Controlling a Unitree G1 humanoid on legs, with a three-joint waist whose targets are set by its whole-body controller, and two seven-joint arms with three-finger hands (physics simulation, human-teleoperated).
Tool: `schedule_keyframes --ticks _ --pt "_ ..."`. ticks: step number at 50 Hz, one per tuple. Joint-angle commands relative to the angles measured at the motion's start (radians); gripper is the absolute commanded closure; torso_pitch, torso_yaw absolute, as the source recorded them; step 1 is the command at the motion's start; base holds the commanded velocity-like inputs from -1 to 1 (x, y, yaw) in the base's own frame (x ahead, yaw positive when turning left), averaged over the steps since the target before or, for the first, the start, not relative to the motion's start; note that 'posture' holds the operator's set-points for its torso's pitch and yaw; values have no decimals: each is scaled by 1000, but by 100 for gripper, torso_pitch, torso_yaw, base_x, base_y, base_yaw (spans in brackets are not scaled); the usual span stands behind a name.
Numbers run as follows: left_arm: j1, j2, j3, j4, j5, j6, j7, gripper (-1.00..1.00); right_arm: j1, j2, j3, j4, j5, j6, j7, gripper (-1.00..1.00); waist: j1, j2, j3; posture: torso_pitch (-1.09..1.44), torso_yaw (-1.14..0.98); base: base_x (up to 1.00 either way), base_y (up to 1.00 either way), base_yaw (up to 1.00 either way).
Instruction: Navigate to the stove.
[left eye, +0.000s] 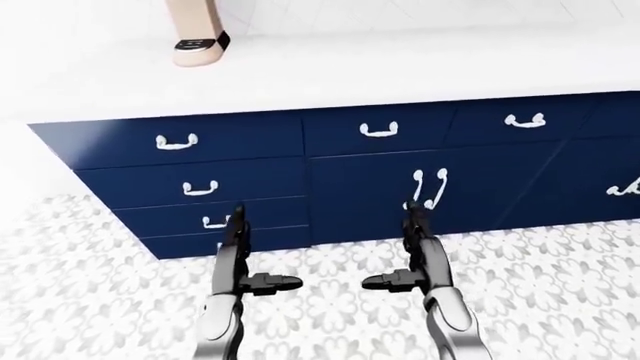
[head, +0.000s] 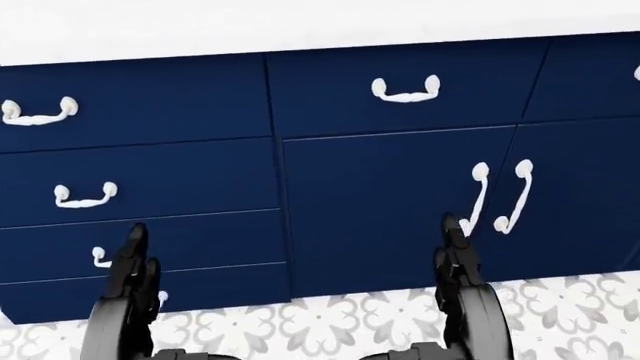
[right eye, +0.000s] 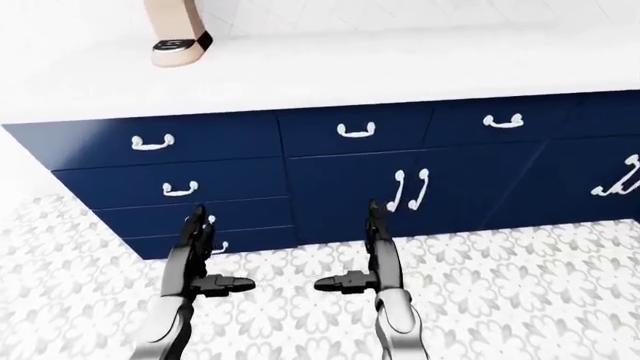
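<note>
No stove shows in any view. A run of navy blue cabinets (left eye: 380, 172) with white handles fills the view under a white countertop (left eye: 330, 75). My left hand (left eye: 238, 232) and right hand (left eye: 413, 225) are held out low over the patterned floor, near the cabinet bases. Both hands are open, fingers straight and thumbs turned inward, holding nothing. In the head view the same hands, left (head: 134, 255) and right (head: 453, 247), rise from the bottom edge against the drawer fronts.
A stack of drawers (left eye: 200, 187) stands at the left, and a double door with paired handles (left eye: 428, 189) in the middle. A beige object with a dark base (left eye: 198, 34) sits on the countertop at upper left. Grey-and-white tiled floor (left eye: 90, 277) spreads below, past the cabinets' left end.
</note>
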Motion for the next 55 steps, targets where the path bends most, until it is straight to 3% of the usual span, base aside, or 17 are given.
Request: schedule_keyframes --ticks 1,7,10,11,13,20,24,25,29,33,38,39,40,48,52,53,55 --pt "-24 -3 -13 -50 -2 -31 -4 -100 -26 -9 -19 -37 2 -42 -4 -100 -5 0 -21 0 0 0 -16 0" --pt "-24 -3 -13 -50 -2 -31 -4 -100 -25 -8 -17 -38 1 -42 -5 -100 -4 -65 -16 0 0 0 -17 0" --pt "-24 -3 -13 -50 -2 -31 -4 -100 -23 -8 -17 -44 1 -39 -5 -100 -13 -159 -38 0 0 0 -17 0" --pt "-24 -3 -13 -50 -2 -31 -4 -100 -23 -9 -18 -41 1 -42 -4 -100 -20 -110 -25 0 0 0 -16 0" --pt "-24 -3 -13 -50 -2 -31 -4 -100 -22 -8 -17 -45 1 -39 -4 -100 -20 -113 -22 0 0 0 -17 0" --pt "-24 -3 -13 -50 -2 -31 -4 -100 -24 -8 -18 -40 1 -42 -5 -100 -13 -48 -6 0 0 0 -17 0" --pt "-24 -3 -13 -50 -2 -31 -4 -100 -26 -8 -19 -36 2 -44 -6 -100 -11 32 -19 0 0 0 -17 0" --pt "-24 -3 -13 -50 -2 -31 -4 -100 -24 -8 -18 -43 2 -39 -7 -100 2 0 -12 0 0 0 -16 0" --pt "-24 -3 -13 -50 -2 -31 -4 -100 -27 -8 -19 -43 3 -36 -8 -100 -6 -5 -17 0 0 0 -17 0" --pt "-24 -3 -13 -50 -2 -31 -4 -100 -30 -9 -21 -30 4 -45 -6 -100 -6 -42 -15 0 0 0 -16 0" --pt "-24 -3 -13 -50 -2 -31 -4 -100 -28 -9 -20 -34 3 -45 -6 -100 -4 -139 -40 0 0 0 -17 0" --pt "-24 -3 -13 -50 -2 -31 -4 -100 -29 -9 -20 -32 4 -45 -6 -100 -18 -115 -24 0 0 0 -17 0" --pt "-24 -3 -13 -50 -2 -31 -4 -100 -26 -9 -19 -40 3 -41 -6 -100 -13 -117 -18 0 0 0 -17 0" --pt "-24 -3 -13 -50 -2 -31 -4 -100 -23 -8 -17 -45 2 -38 -5 -100 -12 -46 -8 0 0 0 -17 0" --pt "-24 -3 -13 -50 -2 -31 -4 -100 -27 -8 -20 -32 3 -46 -6 -100 -12 33 -22 0 0 0 -17 0" --pt "-24 -3 -13 -50 -2 -31 -4 -100 -26 -8 -19 -38 3 -42 -7 -100 -2 -7 -14 0 0 0 -17 0" --pt "-24 -3 -13 -50 -2 -31 -4 -100 -25 -8 -19 -43 3 -38 -8 -100 -5 2 -13 0 0 0 -17 0"
